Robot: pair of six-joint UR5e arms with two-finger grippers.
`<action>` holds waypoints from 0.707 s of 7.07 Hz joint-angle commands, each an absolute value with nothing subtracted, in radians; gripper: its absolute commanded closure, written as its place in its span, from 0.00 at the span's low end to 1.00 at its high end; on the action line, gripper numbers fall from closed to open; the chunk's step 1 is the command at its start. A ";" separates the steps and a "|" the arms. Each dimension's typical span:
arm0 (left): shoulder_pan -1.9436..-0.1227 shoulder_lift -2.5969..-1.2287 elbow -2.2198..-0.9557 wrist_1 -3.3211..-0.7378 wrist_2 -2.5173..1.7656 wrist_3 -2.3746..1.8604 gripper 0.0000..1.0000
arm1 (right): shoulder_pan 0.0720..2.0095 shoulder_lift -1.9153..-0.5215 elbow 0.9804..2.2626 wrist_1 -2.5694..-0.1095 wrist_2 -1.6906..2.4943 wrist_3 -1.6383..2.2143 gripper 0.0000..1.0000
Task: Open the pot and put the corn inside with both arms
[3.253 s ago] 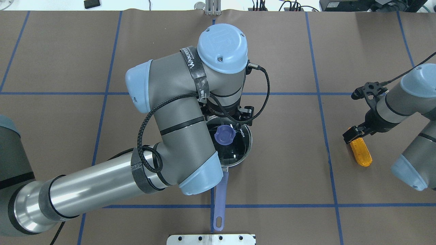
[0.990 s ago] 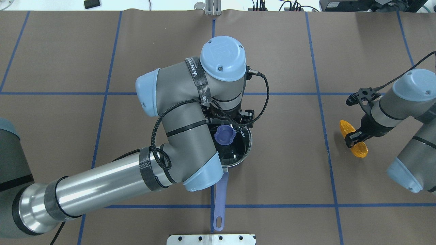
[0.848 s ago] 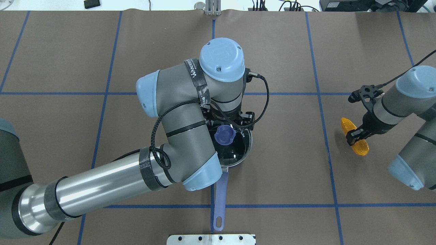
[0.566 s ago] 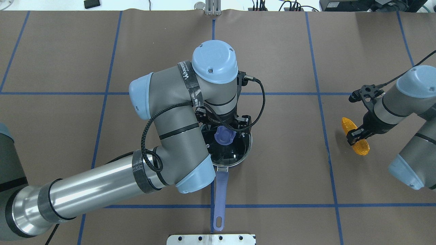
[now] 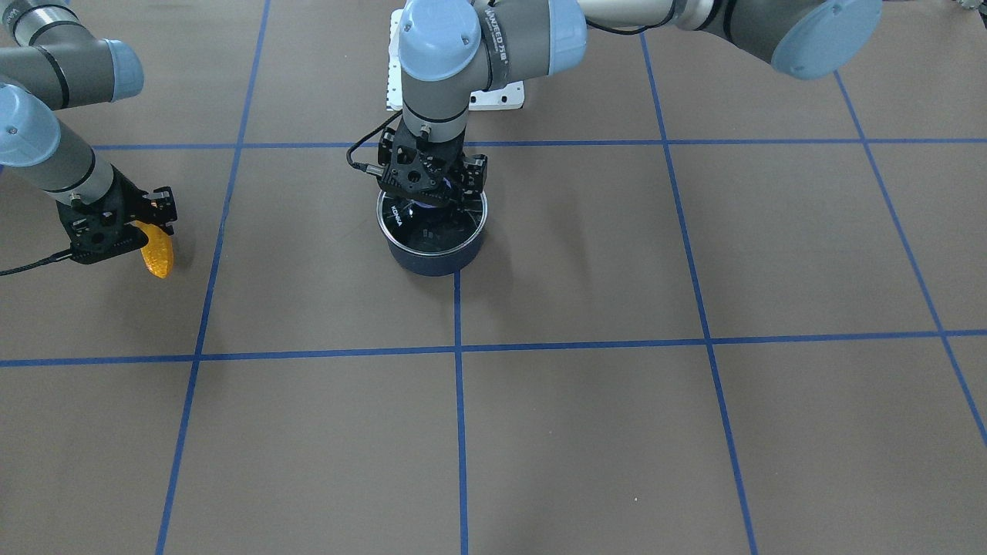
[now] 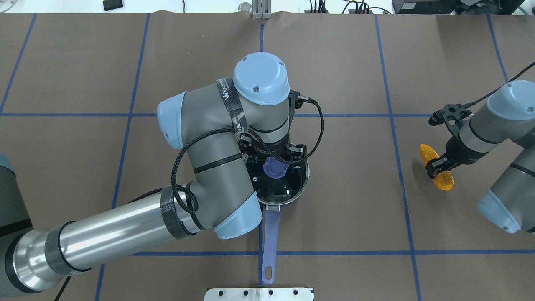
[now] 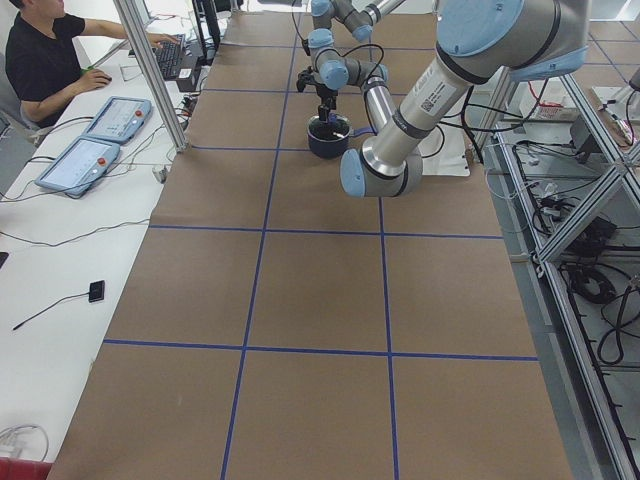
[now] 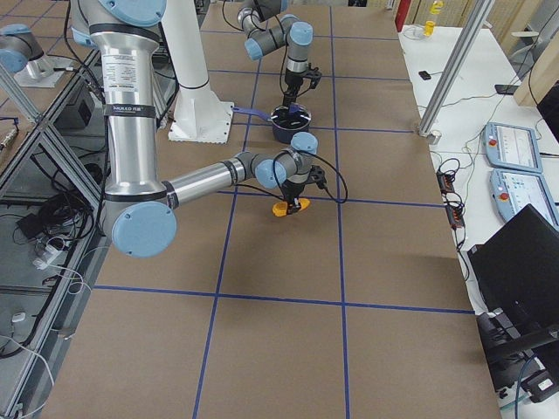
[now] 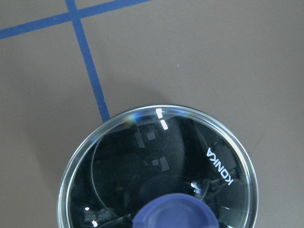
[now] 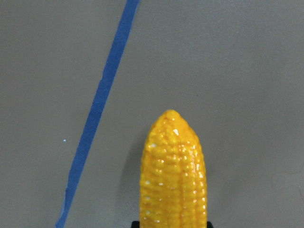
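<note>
Overhead and front views, opposed, sharing pot (image 6: 292,188)

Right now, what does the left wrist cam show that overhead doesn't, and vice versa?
Left wrist only: the lid's far rim unblocked, with its KONKA print in full. Overhead only: the pot handle, the left gripper over the lid, and the corn clamped in the right gripper, off to the side. Both: the lid seated, with its purple-blue knob.

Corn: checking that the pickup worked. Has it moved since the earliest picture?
Yes. The corn, in the right claw, sits nearer the far crosswise tape line than before.
</note>
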State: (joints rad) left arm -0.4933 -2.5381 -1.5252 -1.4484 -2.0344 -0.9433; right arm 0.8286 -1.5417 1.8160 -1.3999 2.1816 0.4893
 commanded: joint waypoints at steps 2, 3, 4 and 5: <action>-0.483 -2.530 -1.522 -1.460 -2.031 -0.984 0.22 | 0.828 -1.542 1.816 -1.399 2.178 0.489 0.72; -0.483 -2.531 -1.523 -1.460 -2.031 -1.002 0.29 | 0.828 -1.540 1.815 -1.399 2.178 0.489 0.72; -0.483 -2.531 -1.526 -1.460 -2.031 -1.002 0.31 | 0.827 -1.540 1.815 -1.399 2.178 0.489 0.72; -0.483 -2.531 -1.528 -1.460 -2.031 -1.002 0.33 | 0.827 -1.540 1.815 -1.399 2.177 0.489 0.72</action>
State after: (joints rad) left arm -0.4833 -2.5311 -1.5254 -1.4602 -2.0310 -0.9979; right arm 0.8274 -1.5403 1.8150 -1.3990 2.1779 0.4894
